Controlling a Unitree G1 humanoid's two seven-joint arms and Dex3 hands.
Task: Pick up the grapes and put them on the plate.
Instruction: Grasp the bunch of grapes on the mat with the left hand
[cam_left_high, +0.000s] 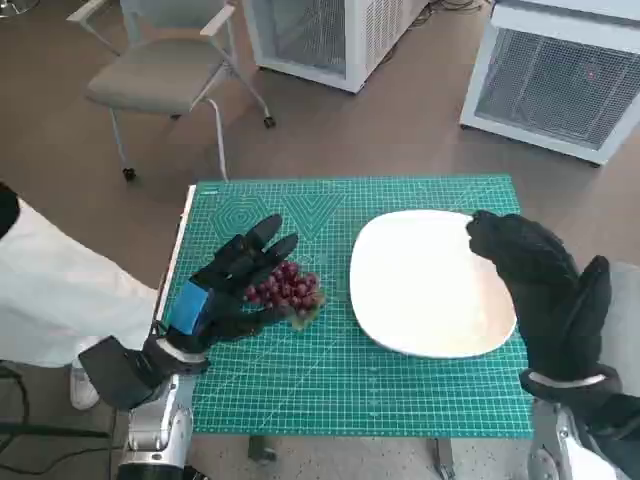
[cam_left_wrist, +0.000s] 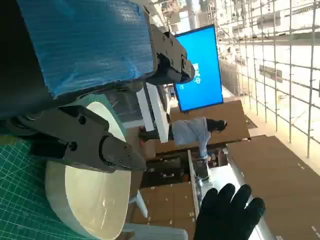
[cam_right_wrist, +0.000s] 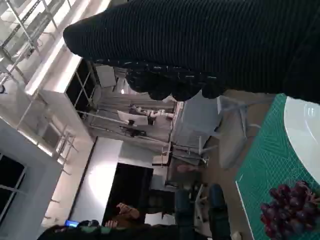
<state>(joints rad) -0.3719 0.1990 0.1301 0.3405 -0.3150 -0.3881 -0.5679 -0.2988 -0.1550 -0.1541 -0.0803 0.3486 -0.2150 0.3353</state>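
A bunch of dark red grapes (cam_left_high: 287, 290) lies on the green mat (cam_left_high: 340, 385), just left of the white plate (cam_left_high: 420, 285). My left hand (cam_left_high: 228, 288) hovers open well above the table, up and to the left of the bunch, not touching it. In the left wrist view its black fingers (cam_left_wrist: 87, 142) are apart, with the plate (cam_left_wrist: 92, 200) beyond and no grapes visible. My right hand (cam_left_high: 548, 290) hovers over the plate's right rim, empty. The right wrist view shows the grapes (cam_right_wrist: 289, 215) and the plate's rim (cam_right_wrist: 305, 132).
A grey chair (cam_left_high: 165, 70) stands beyond the table's far left corner, with white cabinets (cam_left_high: 560, 75) behind. A person's white-clad leg (cam_left_high: 50, 290) is close to the table's left side. Another person (cam_left_wrist: 196, 132) shows far off in the left wrist view.
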